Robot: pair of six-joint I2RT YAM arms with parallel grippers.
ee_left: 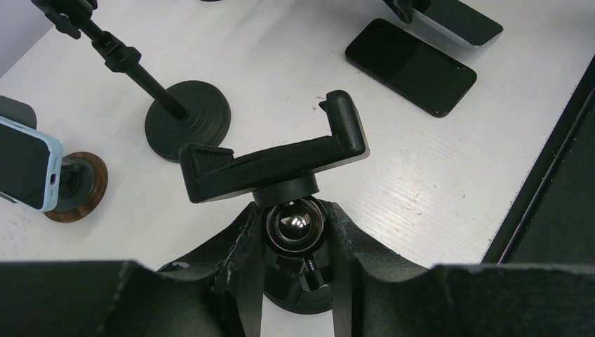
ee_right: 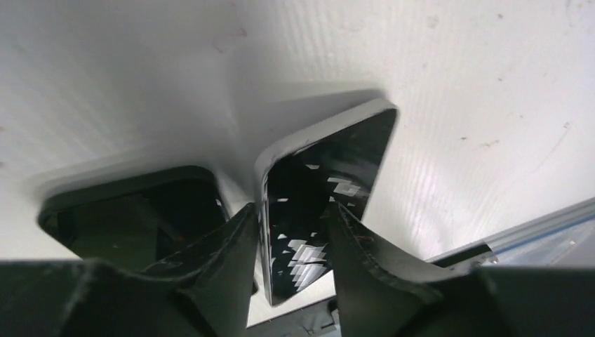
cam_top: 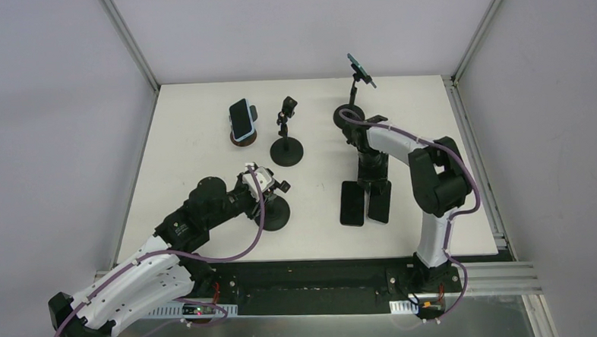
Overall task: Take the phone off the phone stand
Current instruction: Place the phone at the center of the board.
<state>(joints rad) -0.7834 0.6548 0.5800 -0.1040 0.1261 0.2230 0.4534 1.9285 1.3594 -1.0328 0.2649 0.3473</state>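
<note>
Left claw (ee_left: 295,219) is clenched on the ball joint of the empty phone stand (ee_left: 281,158). Just right of that stand, my right claw (ee_right: 291,210) straddles the phone (ee_right: 330,161) lying on the table (cam_top: 188,158); I can't tell whether it grips. Beyond the stand, a blue-cased phone (cam_top: 241,118) sits in a wood-based holder (cam_top: 241,140).

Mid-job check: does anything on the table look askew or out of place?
The silver-edged phone between the right end effector's fingers is not flat: it looks tipped up on one long edge, beside the black phone lying on the table. The left end effector grips a stand whose clamp is empty.
</note>
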